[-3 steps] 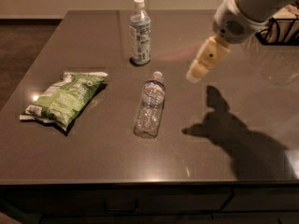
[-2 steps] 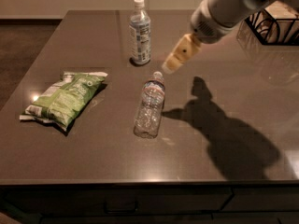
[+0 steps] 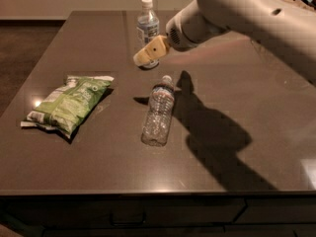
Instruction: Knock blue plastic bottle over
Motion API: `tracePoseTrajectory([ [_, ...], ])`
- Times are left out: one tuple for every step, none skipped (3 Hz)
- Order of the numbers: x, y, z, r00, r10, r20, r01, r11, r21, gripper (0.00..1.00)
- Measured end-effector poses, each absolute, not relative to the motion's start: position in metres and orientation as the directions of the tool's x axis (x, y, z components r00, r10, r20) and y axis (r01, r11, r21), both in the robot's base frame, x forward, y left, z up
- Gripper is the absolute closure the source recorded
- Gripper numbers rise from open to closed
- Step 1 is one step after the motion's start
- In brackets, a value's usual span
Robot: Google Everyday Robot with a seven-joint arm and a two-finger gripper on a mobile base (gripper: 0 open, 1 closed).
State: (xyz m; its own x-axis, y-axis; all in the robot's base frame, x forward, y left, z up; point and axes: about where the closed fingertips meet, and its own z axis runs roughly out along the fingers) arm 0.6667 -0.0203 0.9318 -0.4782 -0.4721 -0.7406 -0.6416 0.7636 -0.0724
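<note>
The blue plastic bottle (image 3: 147,26) stands upright at the far middle of the dark table (image 3: 98,162). It has a white cap and a pale blue-and-white label. My gripper (image 3: 146,55) reaches in from the upper right. Its tan fingers (image 3: 153,50) sit in front of the bottle's lower half but its base still shows below them. I cannot tell whether they touch the bottle.
A clear ribbed water bottle (image 3: 159,112) lies on its side in the middle of the table. A green snack bag (image 3: 69,104) lies at the left. My large white arm (image 3: 256,19) spans the upper right and casts a shadow on the table.
My arm has swung left across the table, and the gripper has moved from the right side to just in front of the blue bottle. The bottle still stands upright.
</note>
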Motion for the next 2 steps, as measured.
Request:
tracePoseTrajectory([
  [0.698,0.006,0.93,-0.444,-0.384,-0.81,-0.609,0.792,-0.041,0.0],
  [0.704,0.01,0.941,-0.413,-0.359,-0.837,-0.603,0.796,-0.044,0.0],
])
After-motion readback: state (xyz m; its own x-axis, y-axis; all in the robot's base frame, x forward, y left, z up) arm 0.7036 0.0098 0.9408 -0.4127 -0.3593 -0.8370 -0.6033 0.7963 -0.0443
